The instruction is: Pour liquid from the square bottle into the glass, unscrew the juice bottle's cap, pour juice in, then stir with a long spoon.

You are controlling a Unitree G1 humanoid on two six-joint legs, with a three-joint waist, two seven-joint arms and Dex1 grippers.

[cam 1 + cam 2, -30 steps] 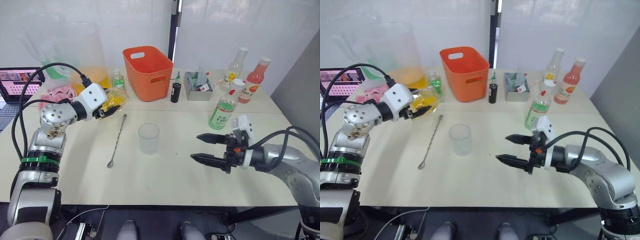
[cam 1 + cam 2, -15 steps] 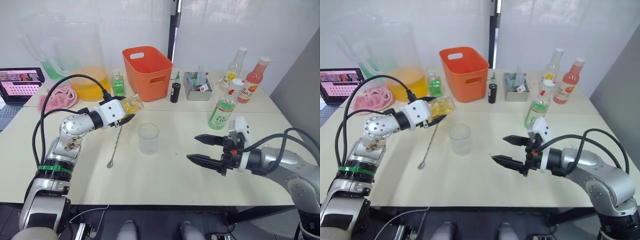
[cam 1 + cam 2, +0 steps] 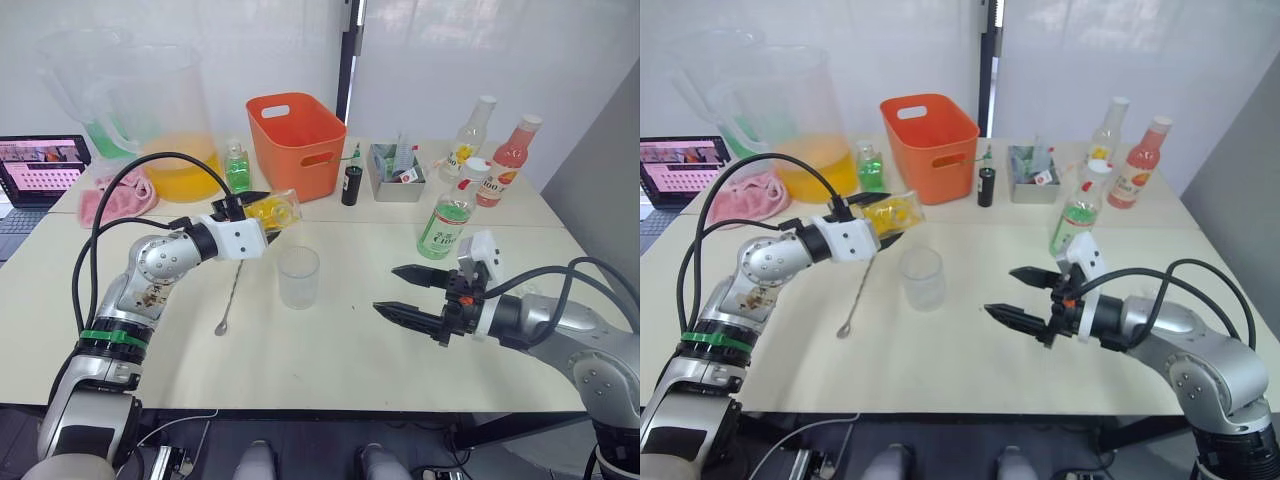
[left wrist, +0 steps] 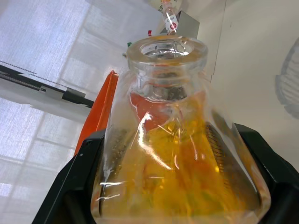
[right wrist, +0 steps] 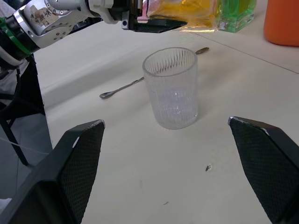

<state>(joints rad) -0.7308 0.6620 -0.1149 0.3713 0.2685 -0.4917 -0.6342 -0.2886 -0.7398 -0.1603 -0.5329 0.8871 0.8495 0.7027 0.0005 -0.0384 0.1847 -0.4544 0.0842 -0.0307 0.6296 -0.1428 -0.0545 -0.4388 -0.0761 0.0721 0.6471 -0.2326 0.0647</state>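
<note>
My left gripper (image 3: pixel 258 213) is shut on the square bottle (image 3: pixel 273 211), holding it tilted in the air just up and left of the glass (image 3: pixel 298 277). The bottle's neck (image 4: pixel 167 50) is open and points toward the glass, with yellow-orange liquid (image 4: pixel 187 163) still inside. No liquid shows in the glass (image 5: pixel 172 88). The long spoon (image 3: pixel 233 284) lies flat on the table to the left of the glass. The juice bottle (image 3: pixel 444 222) stands upright at the right with its white cap (image 3: pixel 476 166) on. My right gripper (image 3: pixel 388 290) hovers open to the right of the glass, holding nothing.
An orange basket (image 3: pixel 297 140) stands behind the glass. A large pitcher (image 3: pixel 170 110), a small green bottle (image 3: pixel 236 166), a pink cloth (image 3: pixel 110 195) and a laptop (image 3: pixel 40 165) sit at the back left. A black vial (image 3: pixel 351 184), a grey box (image 3: pixel 395 166) and two more bottles (image 3: pixel 508 155) are at the back right.
My left arm has carried the square bottle to the right, from near the pitcher to beside the glass, tipping its neck toward it. My right gripper has barely moved.
</note>
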